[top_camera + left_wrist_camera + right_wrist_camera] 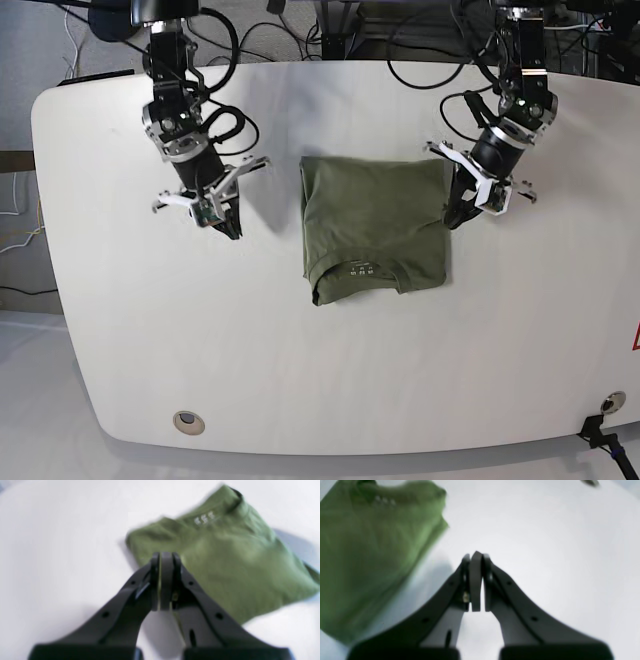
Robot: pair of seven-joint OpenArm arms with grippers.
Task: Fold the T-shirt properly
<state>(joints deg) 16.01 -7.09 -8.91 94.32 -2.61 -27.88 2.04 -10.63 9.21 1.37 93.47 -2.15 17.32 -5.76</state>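
Observation:
The olive-green T-shirt (375, 225) lies folded into a compact rectangle on the white table, collar and printed neck label toward the near edge. From the left wrist the T-shirt (225, 562) fills the upper right; from the right wrist the T-shirt (365, 562) fills the left. My left gripper (452, 222) hangs shut and empty well above the shirt's right edge; its black fingers (163, 560) are pressed together. My right gripper (234, 234) hovers shut and empty over bare table, well left of the shirt, its fingers (476, 560) together.
The white table (300, 380) has a round grommet (186, 422) near its front-left edge and a small black fitting (606, 405) at the front right. Cables (420, 50) run along the back edge behind both arms.

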